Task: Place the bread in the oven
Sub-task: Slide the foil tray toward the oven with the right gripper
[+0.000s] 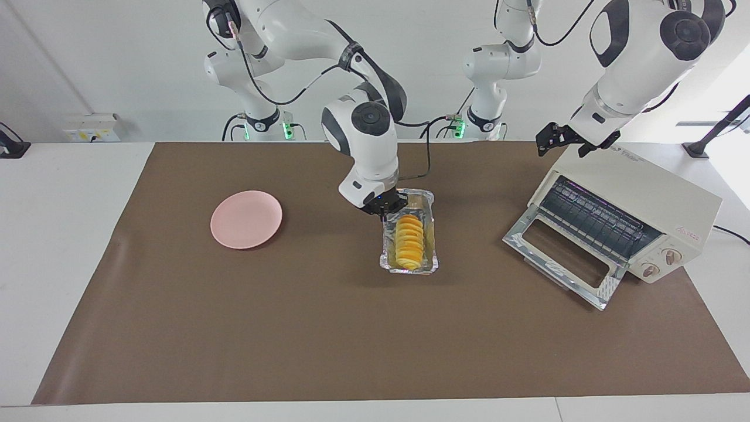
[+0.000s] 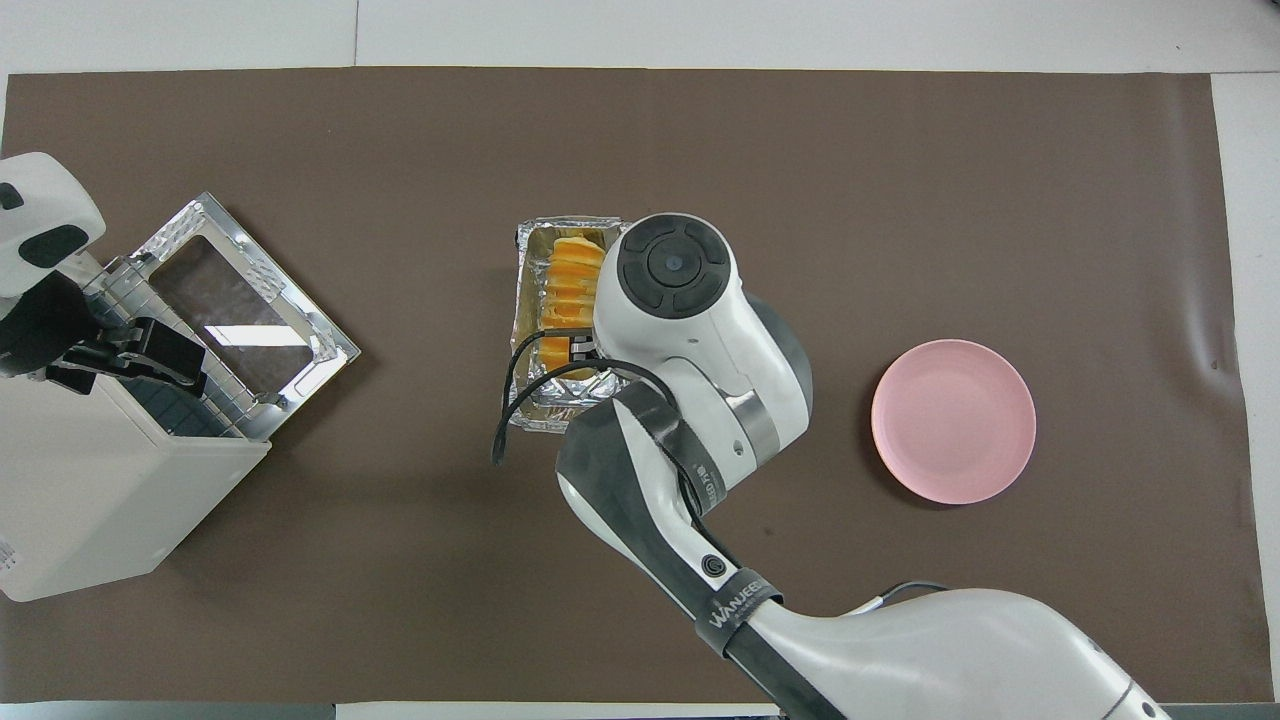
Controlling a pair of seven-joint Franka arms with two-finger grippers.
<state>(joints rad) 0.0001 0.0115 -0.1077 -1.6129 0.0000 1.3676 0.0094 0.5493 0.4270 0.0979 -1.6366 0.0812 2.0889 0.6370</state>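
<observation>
Meanwhile, right claw [image 1: 391,209] grips the foil tray [image 1: 432,206] holding bread [image 1: 408,242]; left claw [image 1: 561,138] spread over oven [image 1: 638,199].

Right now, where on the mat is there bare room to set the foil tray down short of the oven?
Free: the mat between the tray and the oven door, between tray and plate, and the whole strip farthest from the robots. Crowded: at the tray's near end, where the right end effector grips its rim, and at the oven, under the left end effector.
</observation>
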